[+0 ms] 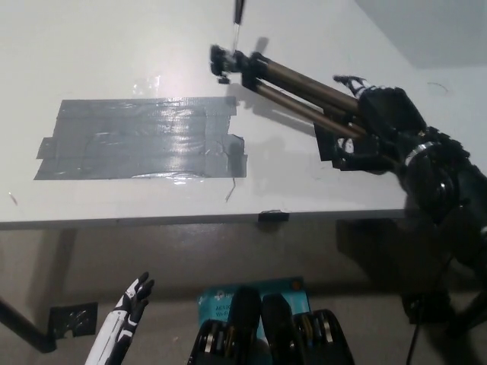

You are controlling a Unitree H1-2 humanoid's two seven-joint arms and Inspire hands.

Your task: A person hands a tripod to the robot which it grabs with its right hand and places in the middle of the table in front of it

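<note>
Our left hand point(129, 300) hangs below the worktop's point(91, 46) near edge, toward its left corner, fingers apart and holding nothing. On the worktop's left half lies a grey tape patch point(141, 139). The tripod point(297, 82), legs folded together, has its head just past that patch's far right corner. It slants toward the right edge, where our right hand point(384, 114) is wrapped around its legs. We cannot tell whether it touches the worktop.
</note>
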